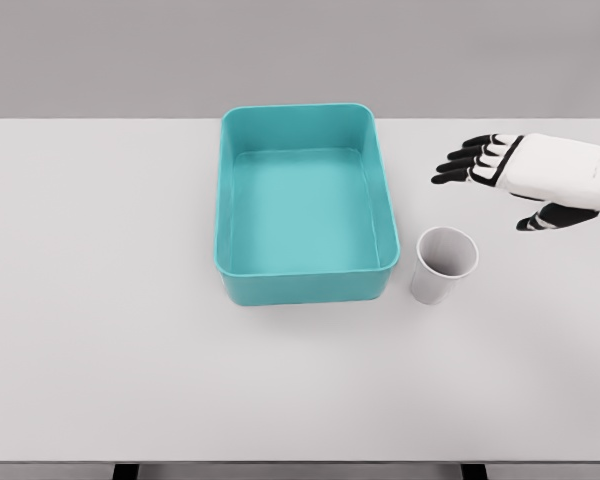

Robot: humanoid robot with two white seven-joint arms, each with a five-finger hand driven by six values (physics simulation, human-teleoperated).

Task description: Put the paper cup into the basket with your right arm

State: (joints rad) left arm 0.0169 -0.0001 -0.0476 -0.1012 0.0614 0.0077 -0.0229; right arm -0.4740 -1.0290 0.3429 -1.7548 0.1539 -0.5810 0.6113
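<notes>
- On the bench [100, 350]: basket [305, 285], set near the middle, toward the far edge.
- Just right of the basket's near right corner, on the bench: paper cup [443, 265], upright, close beside the basket wall but apart from it.
- Right of the basket and behind the paper cup: right robot hand [520, 180], above the bench, clear of both.

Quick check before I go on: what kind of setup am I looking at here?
Most likely a simulated tabletop test scene, not a real room: a plain white table against a blank grey backdrop, holding just a teal basket and a paper cup, with the right hand open above the table.
</notes>
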